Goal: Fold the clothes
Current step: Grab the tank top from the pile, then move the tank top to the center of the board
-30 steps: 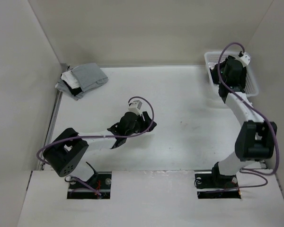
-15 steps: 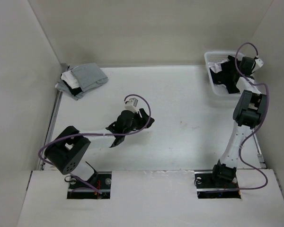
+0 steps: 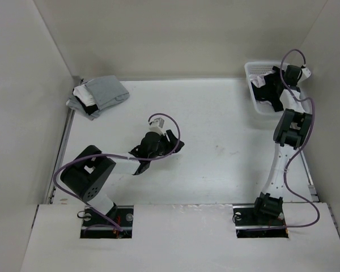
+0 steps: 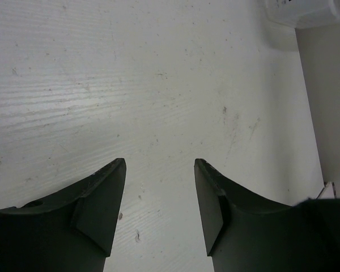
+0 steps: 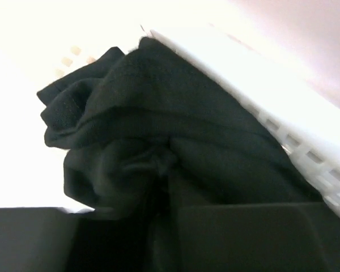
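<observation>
Right claw [image 5: 161,195] clamped on bunched fold of black top [image 5: 158,113]; top sits in white basket [image 5: 283,124], far right corner. Left claw [image 4: 158,170] apart, empty, over table [image 4: 158,68]. Advice: lift clear of rim, then spread flat mid-table.

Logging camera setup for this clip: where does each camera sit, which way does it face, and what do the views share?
Top external: high behind the bases, looking down on the table; both arms, left gripper and right gripper show.
Left wrist: on the left arm, facing the table; the open left gripper shows.
Right wrist: at the basket, facing the black top; its fingers show.
Shared: top external and right wrist both show the basket.
</observation>
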